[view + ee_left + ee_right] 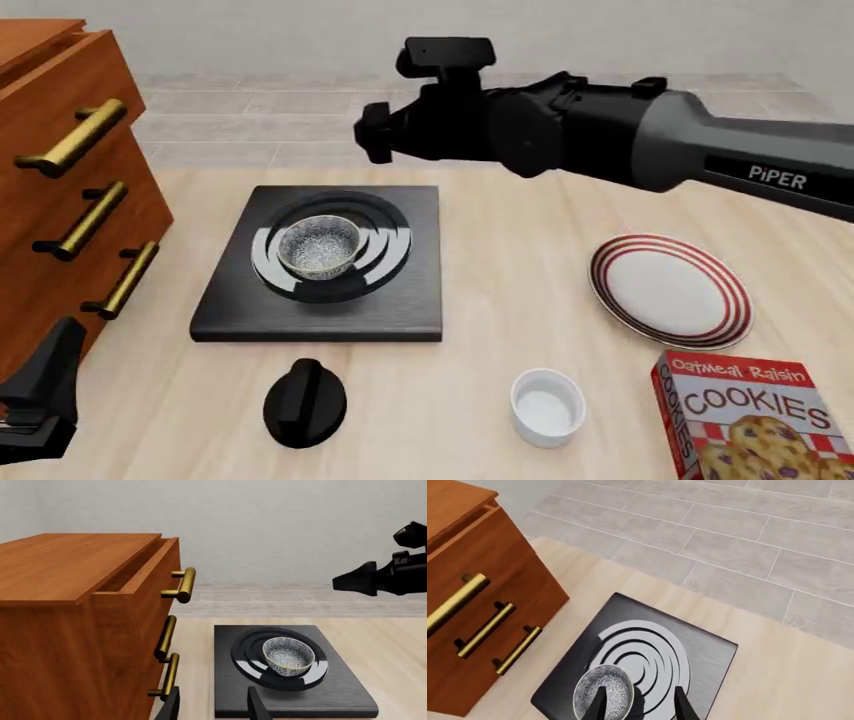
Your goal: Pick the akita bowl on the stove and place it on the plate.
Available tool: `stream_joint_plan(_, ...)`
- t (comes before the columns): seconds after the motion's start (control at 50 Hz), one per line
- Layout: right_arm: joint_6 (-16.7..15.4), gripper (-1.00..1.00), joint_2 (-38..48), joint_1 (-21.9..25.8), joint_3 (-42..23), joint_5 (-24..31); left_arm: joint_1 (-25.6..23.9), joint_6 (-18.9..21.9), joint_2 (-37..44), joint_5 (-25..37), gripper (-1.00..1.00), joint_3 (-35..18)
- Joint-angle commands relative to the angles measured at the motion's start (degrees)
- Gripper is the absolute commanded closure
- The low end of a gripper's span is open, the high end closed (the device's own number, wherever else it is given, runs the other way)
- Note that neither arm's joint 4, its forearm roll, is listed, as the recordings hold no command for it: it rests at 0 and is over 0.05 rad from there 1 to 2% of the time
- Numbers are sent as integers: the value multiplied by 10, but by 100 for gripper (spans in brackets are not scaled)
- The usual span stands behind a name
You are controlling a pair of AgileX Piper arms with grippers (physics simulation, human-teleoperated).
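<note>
Bowl sits upright at the centre of the stove; plate is well apart from the stove, empty. Your right hand hangs above the stove, fingers parted, holding nothing. Drop straight down, straddle the near rim, then close. Right wrist view shows that finger gap; front view hides it. Left hand waits near the stove, fingers apart.

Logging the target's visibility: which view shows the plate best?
The front view: the plate lies whole and unobstructed on the table, right of the stove. Neither wrist view shows it.
</note>
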Motion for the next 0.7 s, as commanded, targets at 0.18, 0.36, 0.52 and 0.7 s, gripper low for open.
stream_joint_plan(0.18, 2, -100, 59, -4, -10, -6, 0, 0, 0, 0, -100, 0)
stream_joint_plan(0.36, 5, -100, 78, -1, -7, -13, 0, 0, 0, 0, -100, 0)
stream_joint_plan(0.52, 11, -100, 87, 2, -1, -21, 0, 0, 0, 0, -100, 0)
stream_joint_plan(0.7, 23, -100, 97, 5, 10, -37, 0, 0, 0, 0, -100, 0)
